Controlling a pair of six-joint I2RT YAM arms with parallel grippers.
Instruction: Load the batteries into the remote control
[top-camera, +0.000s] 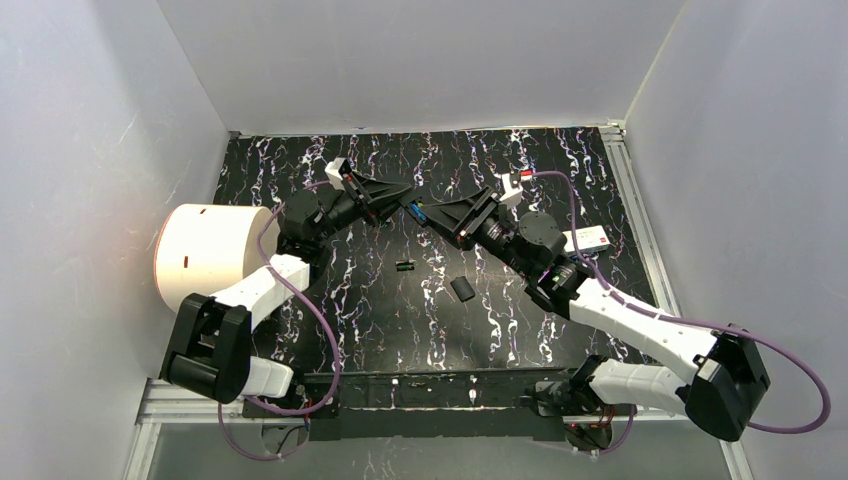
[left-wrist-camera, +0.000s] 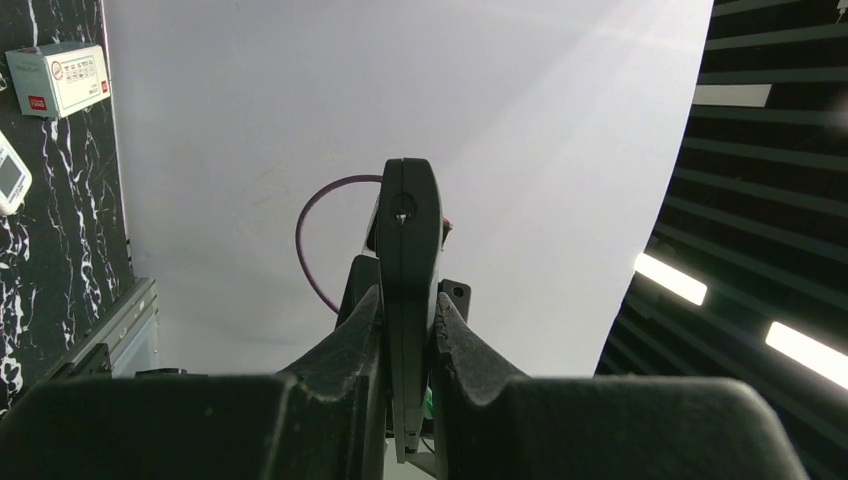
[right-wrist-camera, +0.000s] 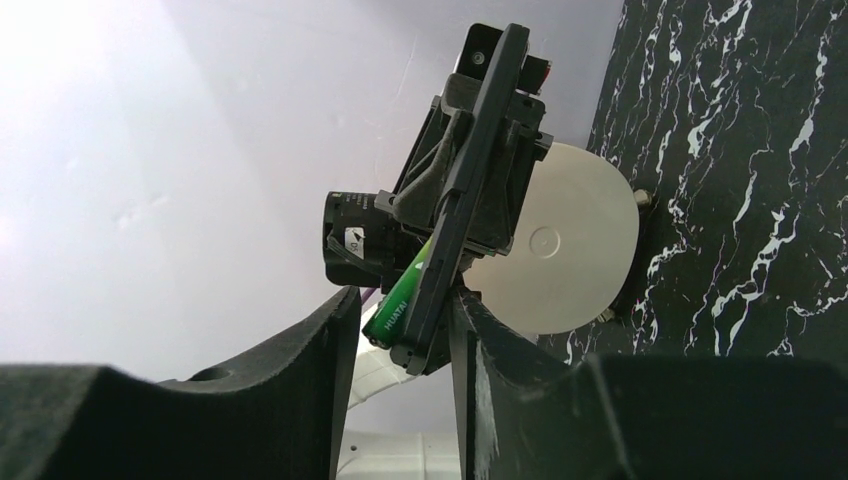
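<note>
My left gripper (top-camera: 395, 197) is raised over the middle of the table, shut on the black remote control (top-camera: 408, 203). In the left wrist view the remote control (left-wrist-camera: 408, 240) stands edge-on between the pads of the left gripper (left-wrist-camera: 407, 300). The right gripper (top-camera: 428, 213) meets it from the right. In the right wrist view a green battery (right-wrist-camera: 400, 300) lies tilted against the remote control (right-wrist-camera: 470, 190) near its lower end. The right gripper (right-wrist-camera: 405, 320) straddles both. Its right finger touches the remote; a gap separates its left finger from the battery. Another battery (top-camera: 404, 266) lies on the table.
A small black cover piece (top-camera: 461, 289) lies on the marbled table (top-camera: 380, 320) near the loose battery. A large white cylinder (top-camera: 205, 255) stands at the left wall. A white box (top-camera: 590, 238) sits at the right, behind the right arm.
</note>
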